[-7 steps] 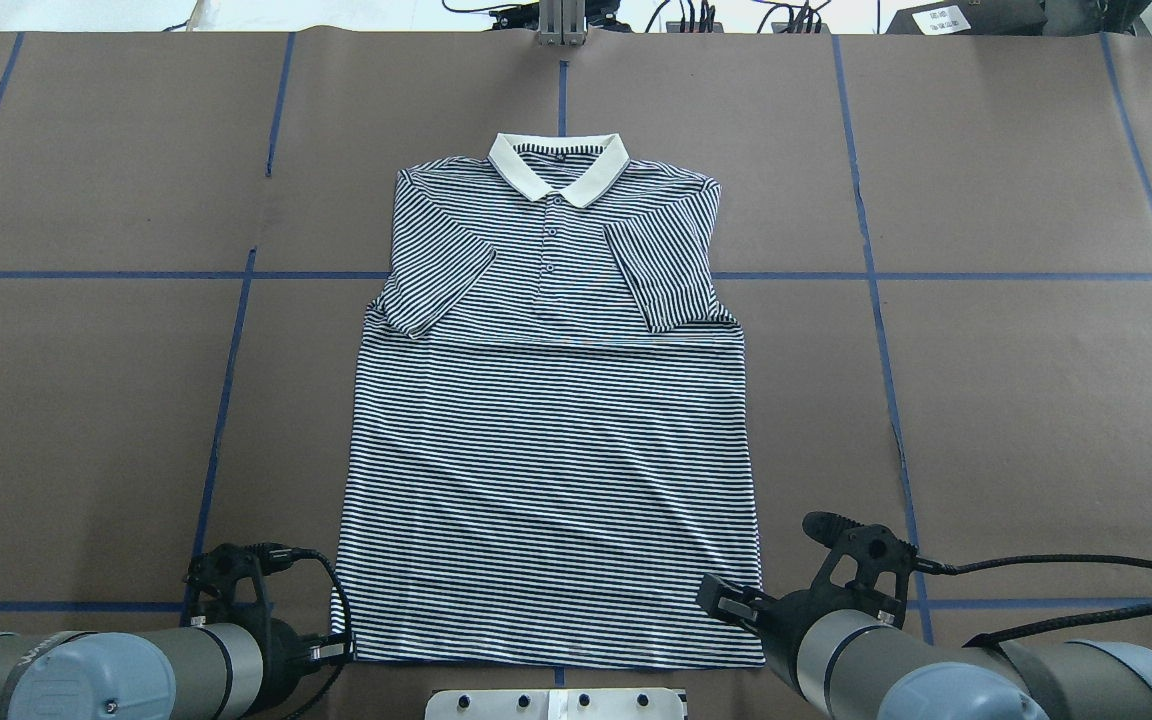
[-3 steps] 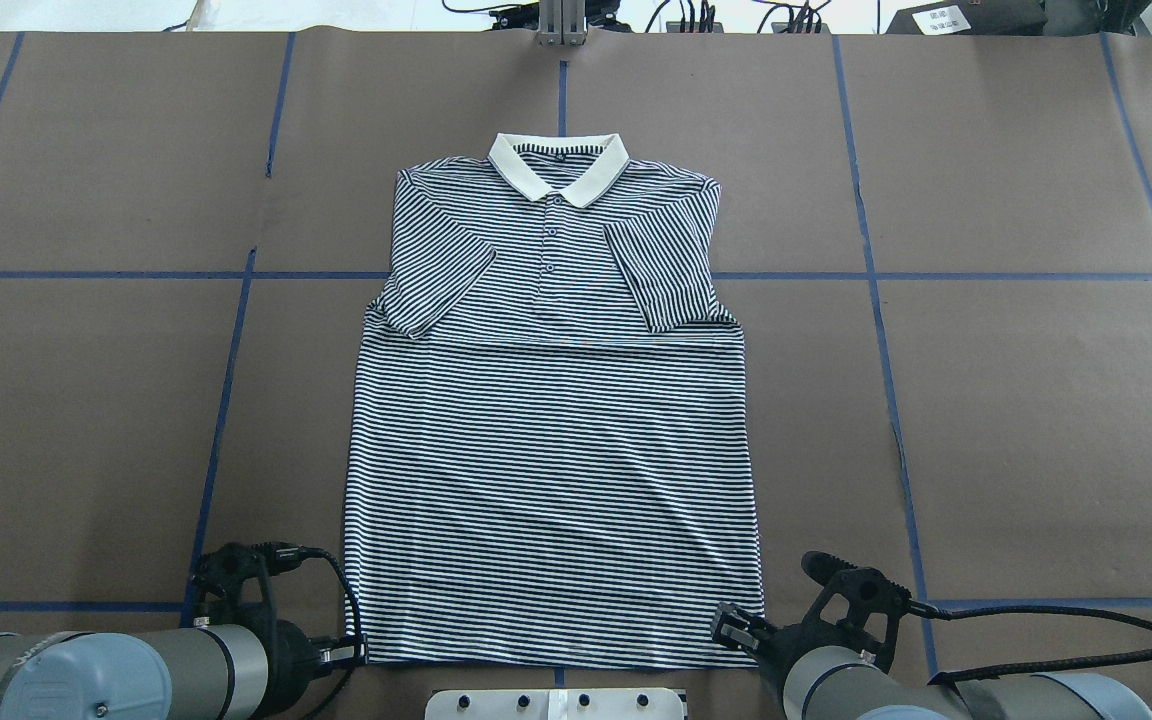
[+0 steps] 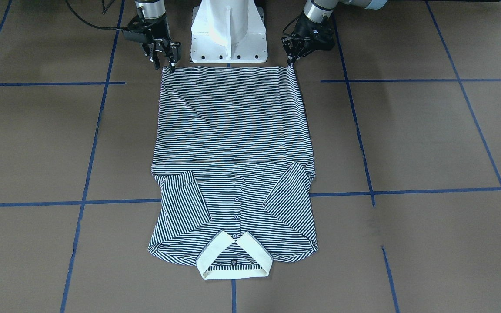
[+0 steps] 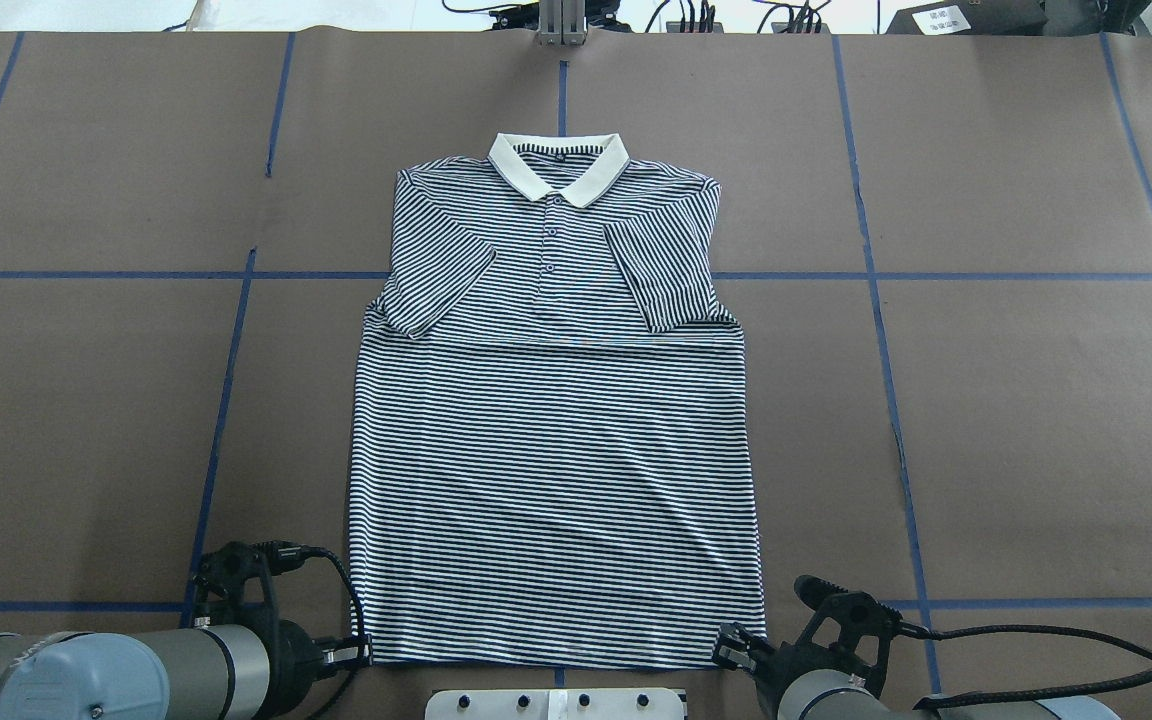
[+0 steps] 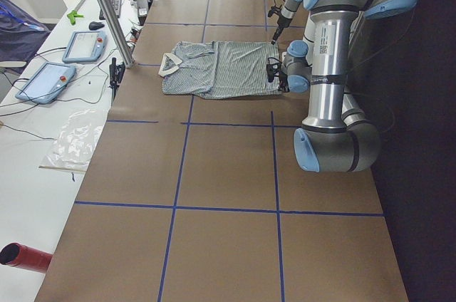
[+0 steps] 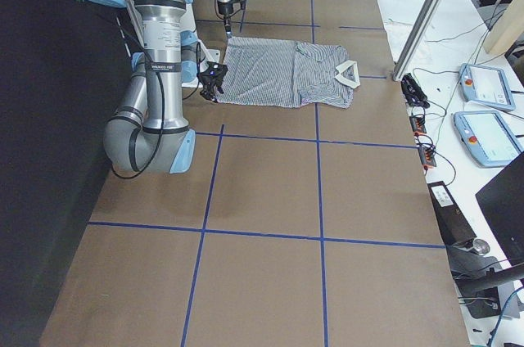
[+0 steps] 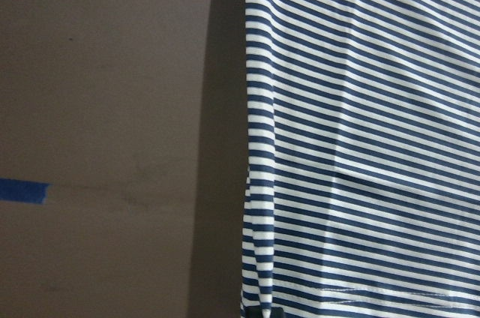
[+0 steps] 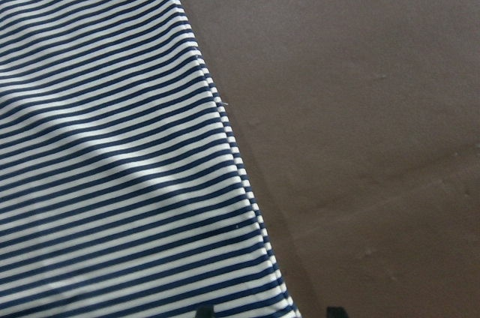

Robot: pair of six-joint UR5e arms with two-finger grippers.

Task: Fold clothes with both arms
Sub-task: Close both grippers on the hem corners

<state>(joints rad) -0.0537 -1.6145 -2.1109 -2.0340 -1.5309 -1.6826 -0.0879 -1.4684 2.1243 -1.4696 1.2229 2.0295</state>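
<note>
1. The striped polo shirt (image 4: 556,480) lay flat and face-up in the middle of the worktop (image 4: 1036,400). Its cream collar (image 4: 558,175) pointed to the far edge and its hem ran along the robot's edge.
2. Both short sleeves were folded in over the chest, the left sleeve (image 4: 436,270) and the right sleeve (image 4: 661,270) angling towards the buttoned placket (image 4: 551,250).
3. Down at the hem, the left gripper (image 4: 361,655) sat right against the shirt's left hem corner, low to the worktop.
4. Its wrist camera gave only a sliver of dark fingertip (image 7: 259,312) at the bottom of the shirt's side edge. Its jaws were shut, pinching the cloth at the corner.
5. On the other side, the right gripper (image 4: 731,648) was at the right hem corner.
6. The front-facing view showed that gripper (image 3: 165,66) with its fingers spread, tips down just off the corner.
7. Its wrist camera showed two dark fingertips (image 8: 333,311) well apart, one over the stripes and one over bare brown worktop. The jaws stood wide and held nothing.
8. The white pedestal base (image 3: 228,30) stood between the two grippers, just behind the hem.
9. Blue tape lines (image 4: 876,300) crossed the worktop in a grid, some passing under the shirt.
</note>
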